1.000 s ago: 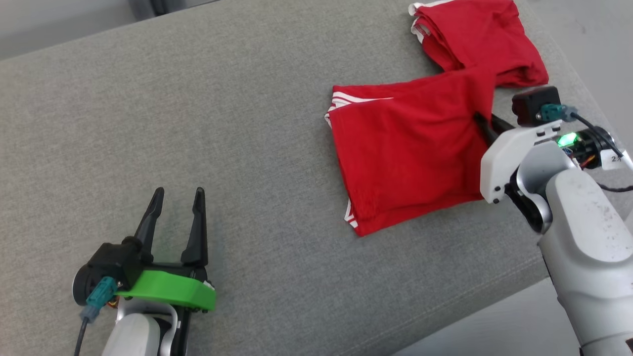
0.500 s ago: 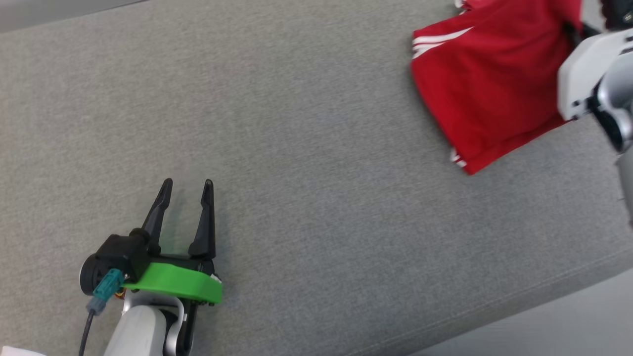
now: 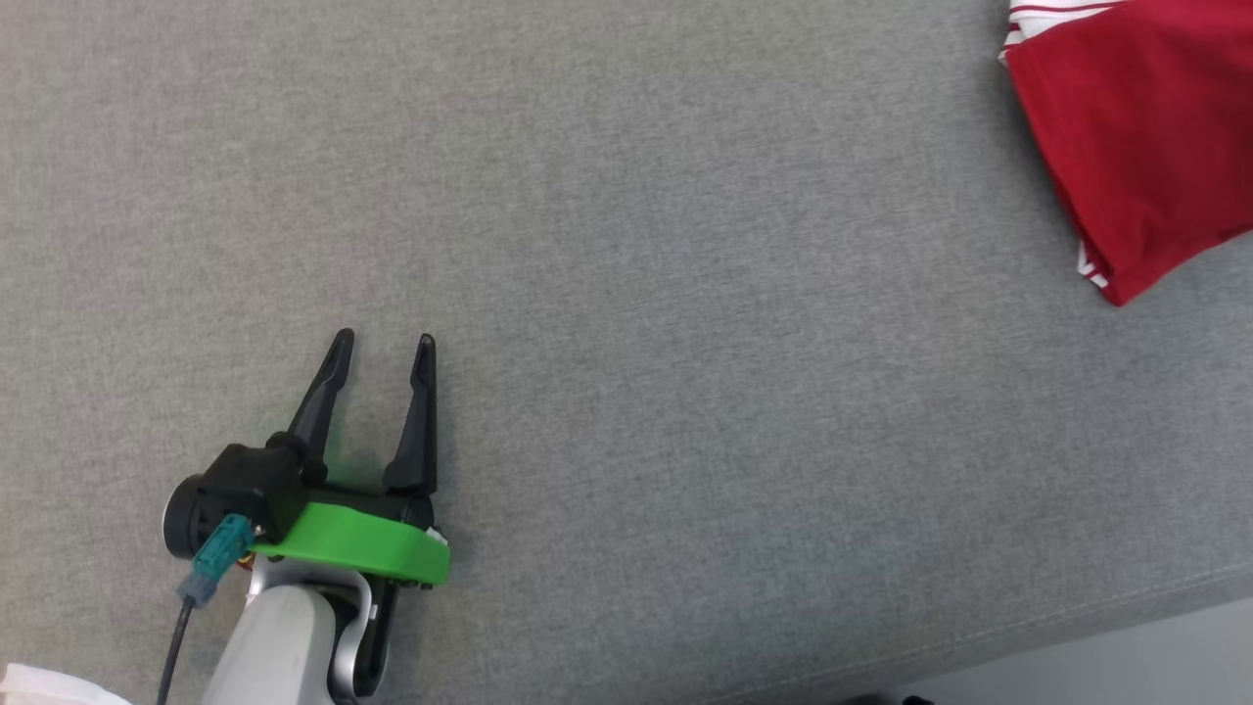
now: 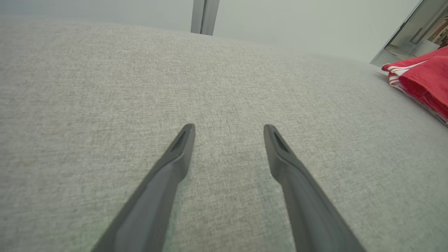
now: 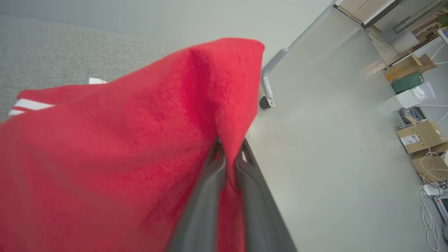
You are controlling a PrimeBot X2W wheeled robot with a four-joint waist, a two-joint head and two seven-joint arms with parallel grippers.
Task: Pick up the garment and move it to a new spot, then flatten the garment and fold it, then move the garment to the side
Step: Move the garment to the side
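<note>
The garment (image 3: 1140, 137) is red cloth with white stripes, lying at the head view's upper right edge on the grey fabric surface (image 3: 626, 294). It also shows at the right edge of the left wrist view, garment (image 4: 425, 82). In the right wrist view my right gripper (image 5: 229, 154) is shut on a fold of the garment (image 5: 115, 150), which drapes up and over the fingers. My left gripper (image 3: 382, 345) stands open low over the grey surface at the lower left, left gripper (image 4: 229, 131) with nothing between its fingers, far from the cloth.
The grey surface's front edge (image 3: 1077, 627) runs along the lower right, with pale floor beyond. The right wrist view shows floor (image 5: 332, 140), a castor leg (image 5: 267, 87) and cardboard boxes (image 5: 418, 136) at the far right.
The right arm has carried the garment off to the right, so the garment slid to the picture's upper right and the right arm left the frame. The left gripper stays open in place.
</note>
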